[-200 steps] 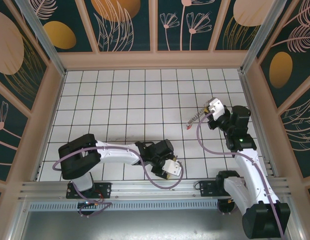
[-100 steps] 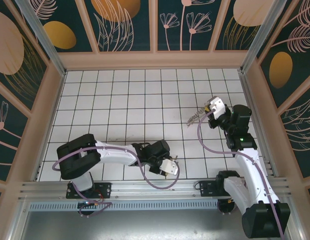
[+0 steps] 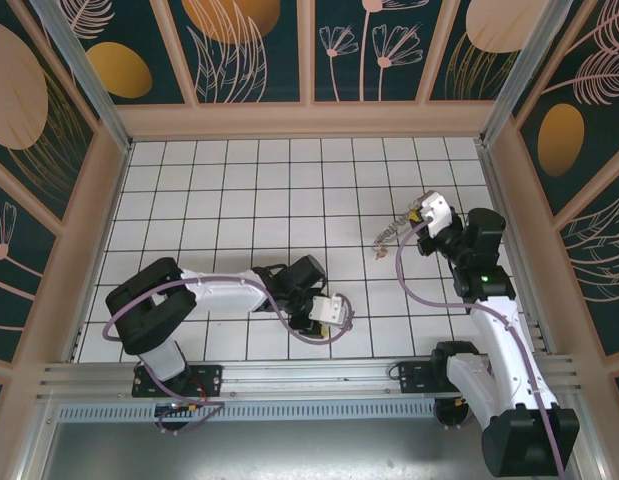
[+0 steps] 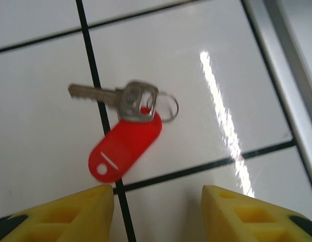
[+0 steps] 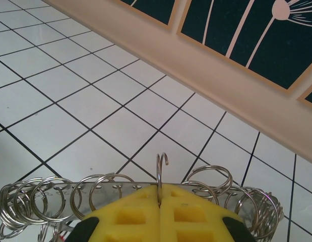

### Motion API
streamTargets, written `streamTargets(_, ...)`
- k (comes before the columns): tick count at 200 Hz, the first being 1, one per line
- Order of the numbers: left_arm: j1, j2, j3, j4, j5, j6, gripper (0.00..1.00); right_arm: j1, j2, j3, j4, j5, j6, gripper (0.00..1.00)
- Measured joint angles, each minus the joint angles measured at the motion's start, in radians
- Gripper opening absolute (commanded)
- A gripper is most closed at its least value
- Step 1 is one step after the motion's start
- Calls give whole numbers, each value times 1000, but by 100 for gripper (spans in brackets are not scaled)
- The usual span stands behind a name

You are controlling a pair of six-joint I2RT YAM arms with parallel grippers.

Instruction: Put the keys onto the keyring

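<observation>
- Tiled table (image 3: pixel 239 200): white squares, black grout, glossy; we log one item on it.
- Key (image 4: pixel 135 101) with red tag (image 4: pixel 124 146): flat across a grout line.

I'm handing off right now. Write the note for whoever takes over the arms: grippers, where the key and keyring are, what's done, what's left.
Left gripper: open, low over the tiles. The red-tagged key lies flat just ahead of its fingers, not gripped.
Right gripper: shut on the keyring, held above the floor, with the wire end poking up between the fingers.
Done: the keyring is in hand. A red speck hangs at its lower end, too small to identify.
Left: grasp this key, carry it across, thread it on.
</observation>
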Motion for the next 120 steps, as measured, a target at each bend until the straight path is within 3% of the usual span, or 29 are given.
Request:
streamTargets(53, -1, 30, 101, 66, -32, -206, 56, -9, -7, 0, 0, -2, 2, 0)
streamTargets(120, -79, 142, 143, 28, -167, -186, 56, -27, -17, 0, -3, -8, 1, 0)
